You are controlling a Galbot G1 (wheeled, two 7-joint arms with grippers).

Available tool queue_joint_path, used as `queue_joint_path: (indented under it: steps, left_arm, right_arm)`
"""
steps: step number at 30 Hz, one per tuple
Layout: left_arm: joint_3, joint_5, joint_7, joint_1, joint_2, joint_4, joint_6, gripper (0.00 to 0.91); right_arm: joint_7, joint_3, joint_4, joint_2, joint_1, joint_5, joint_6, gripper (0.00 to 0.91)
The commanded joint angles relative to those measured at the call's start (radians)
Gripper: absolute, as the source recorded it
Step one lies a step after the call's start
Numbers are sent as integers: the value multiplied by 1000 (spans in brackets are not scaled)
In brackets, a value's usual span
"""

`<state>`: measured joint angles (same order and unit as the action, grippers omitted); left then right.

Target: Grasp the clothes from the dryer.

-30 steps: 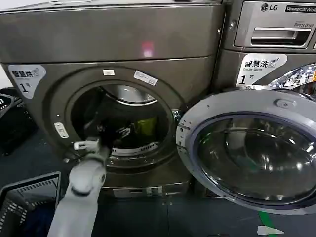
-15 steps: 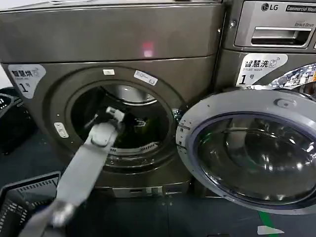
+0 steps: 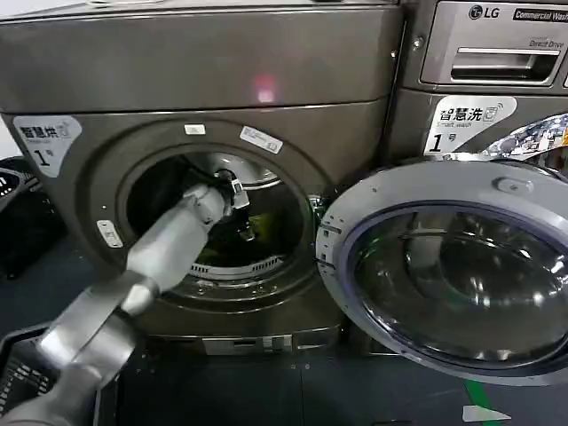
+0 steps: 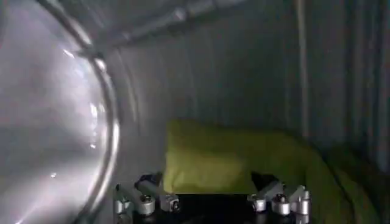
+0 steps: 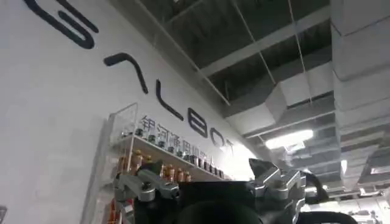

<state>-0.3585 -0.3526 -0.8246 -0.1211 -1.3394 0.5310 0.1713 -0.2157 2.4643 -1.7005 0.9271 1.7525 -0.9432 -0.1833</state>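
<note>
Dark drum (image 4: 256, 73): crumpled lime clothes (image 4: 244, 164).

Clothes (image 4: 244, 167) inside the dryer (image 3: 204, 80), left end effector (image 4: 210, 204) just before them.

Head camera faces dryer (image 3: 204, 80) front, looking down; left wrist sits inside drum (shared); right wrist aims ceilingward.
</note>
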Motion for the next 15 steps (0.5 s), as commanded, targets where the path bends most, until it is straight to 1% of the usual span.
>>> queue_joint_path:
  steps: [1,3,7,15]
  left_arm:
    - [-166,-204,-192,-116,-87,-287,-157,907]
    - [-176,-239,-169,-101,-112,-326,-156,907]
    - [-172,-238,-170,-76,-145,-365,-153,907]
    - [-167,-235,-86,-40,-160,-391,-129,907]
  right_arm:
    - [0,-1,-3,6,1,4,2,907]
    - [-2,4,1,7,4,3,4,907]
    - [-6,14,10,10,13,3,7,907]
    - [-8,12,-7,17,15,1,9,907]
